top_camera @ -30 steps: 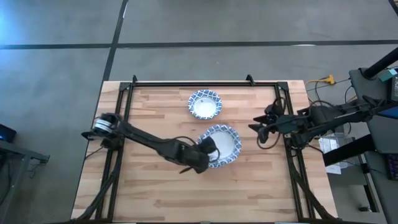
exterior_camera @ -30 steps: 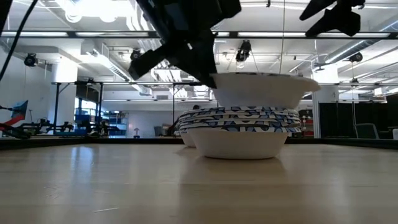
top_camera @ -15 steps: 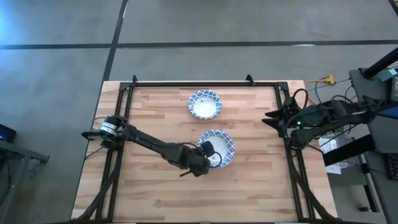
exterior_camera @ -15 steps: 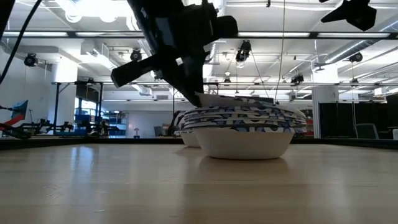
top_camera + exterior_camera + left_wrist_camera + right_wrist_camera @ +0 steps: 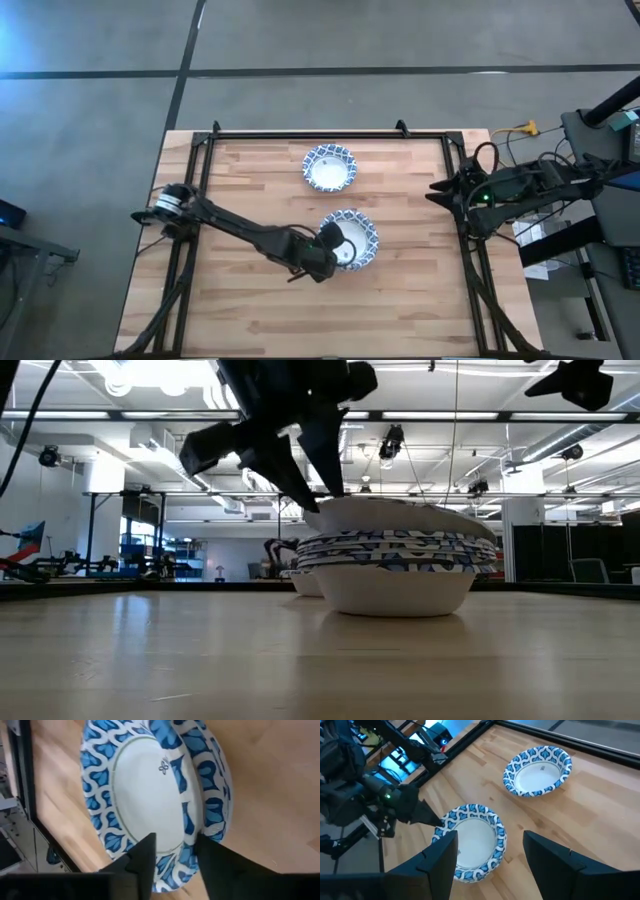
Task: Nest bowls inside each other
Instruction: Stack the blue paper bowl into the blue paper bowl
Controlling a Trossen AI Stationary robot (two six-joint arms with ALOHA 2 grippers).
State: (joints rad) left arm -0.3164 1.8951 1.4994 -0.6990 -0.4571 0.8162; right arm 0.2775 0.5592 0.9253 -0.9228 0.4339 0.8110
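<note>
A stack of blue-and-white rimmed bowls [image 5: 357,238] stands mid-table on its base. Its top bowl [image 5: 400,518] lies tilted in the stack. My left gripper [image 5: 333,243] is at the stack's left side, open, one finger inside the top bowl's rim and one outside. A single bowl [image 5: 329,167] rests on the table farther back. My right gripper [image 5: 437,190] hangs open above the table's right edge, away from the bowls. My left gripper [image 5: 175,860] comes slanting down from the table's left, its fingers astride the top bowl's rim [image 5: 189,835] with a gap showing between them. I cannot tell whether either finger touches the rim.
Black frame rails [image 5: 330,133] run along the table's far, left and right edges. Bare wood [image 5: 320,310] lies between the stack and the near edge. Cables and equipment [image 5: 560,200] sit beyond the right edge.
My left gripper has gone down with the top bowl, which was held clear above the stack and now lies tilted in it, and its fingers have opened. My right gripper has drawn back toward the table's right edge.
</note>
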